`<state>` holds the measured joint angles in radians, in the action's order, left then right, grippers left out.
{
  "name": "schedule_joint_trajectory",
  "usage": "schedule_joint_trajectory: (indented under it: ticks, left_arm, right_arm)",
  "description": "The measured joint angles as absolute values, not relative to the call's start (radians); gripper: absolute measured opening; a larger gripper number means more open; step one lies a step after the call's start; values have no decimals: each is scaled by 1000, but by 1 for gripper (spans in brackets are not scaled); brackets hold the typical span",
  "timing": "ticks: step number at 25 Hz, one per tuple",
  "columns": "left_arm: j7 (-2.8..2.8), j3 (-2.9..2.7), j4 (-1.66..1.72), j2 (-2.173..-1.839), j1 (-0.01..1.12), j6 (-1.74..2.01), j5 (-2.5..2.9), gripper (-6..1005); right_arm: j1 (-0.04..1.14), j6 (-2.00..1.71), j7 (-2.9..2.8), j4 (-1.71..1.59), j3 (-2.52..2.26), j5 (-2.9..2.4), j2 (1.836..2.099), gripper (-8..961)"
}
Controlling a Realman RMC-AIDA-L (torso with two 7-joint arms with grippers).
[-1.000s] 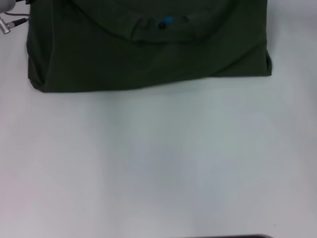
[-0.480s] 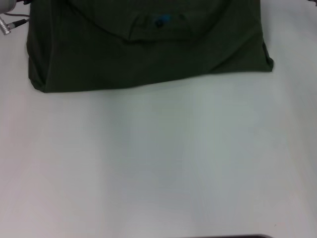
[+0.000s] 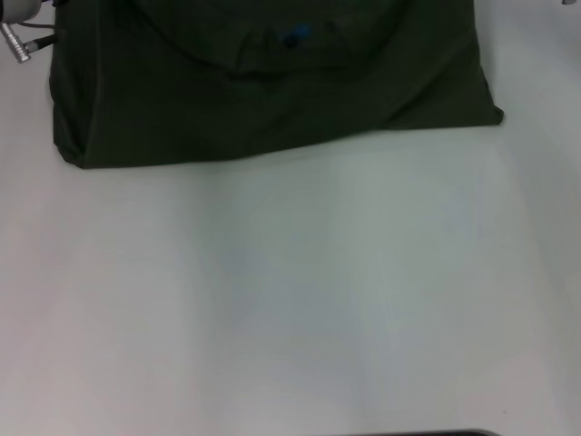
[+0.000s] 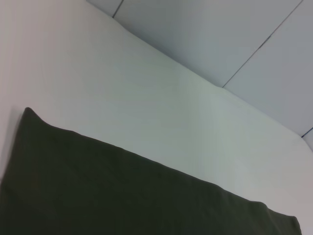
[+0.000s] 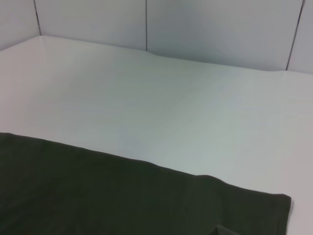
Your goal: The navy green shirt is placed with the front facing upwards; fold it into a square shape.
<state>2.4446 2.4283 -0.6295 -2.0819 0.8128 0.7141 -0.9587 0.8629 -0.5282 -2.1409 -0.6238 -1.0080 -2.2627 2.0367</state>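
The navy green shirt (image 3: 272, 91) lies on the white counter (image 3: 290, 300), already doubled into a broad rectangle, its neck label (image 3: 295, 38) showing blue on top; I judge another fold remains before it is square. A piece of the left tool (image 3: 20, 36) peeks in at the far left corner beside the cloth, probably to hold that edge; whether it is apart or together, I cannot tell. A sliver of the right tool shows at the far right corner. Nothing stands in the way.
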Motion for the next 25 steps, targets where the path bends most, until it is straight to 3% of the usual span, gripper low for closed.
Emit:
schedule_joint_trajectory:
  ticks: [18,25]
  left_arm:
    - [2417,2411,-662,-2111,791,714,-967,39]
    - [2429,2415,-677,-2116,783,720,-967,253]
  right_arm:
    - [872,-471,-2089,-592,-1020,-2274,2050,142]
    - [912,-465,-2096,-557,-1014,-2337,2039,150]
